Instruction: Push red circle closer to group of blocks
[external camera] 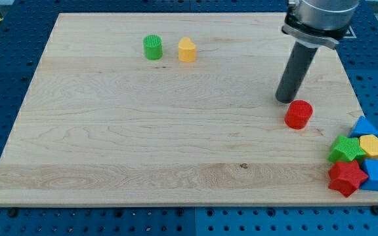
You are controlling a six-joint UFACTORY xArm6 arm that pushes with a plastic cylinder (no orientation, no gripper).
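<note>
Red circular block (pixel 298 114): my tip (pixel 284 99) just upper-left of it; no jaws fitted. Cluster (pixel 361 164) of coloured blocks lower right, still apart; push remaining.

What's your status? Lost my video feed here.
My tip just upper-left of red circle. Circle apart from the block group at lower right. Path between clear.
</note>
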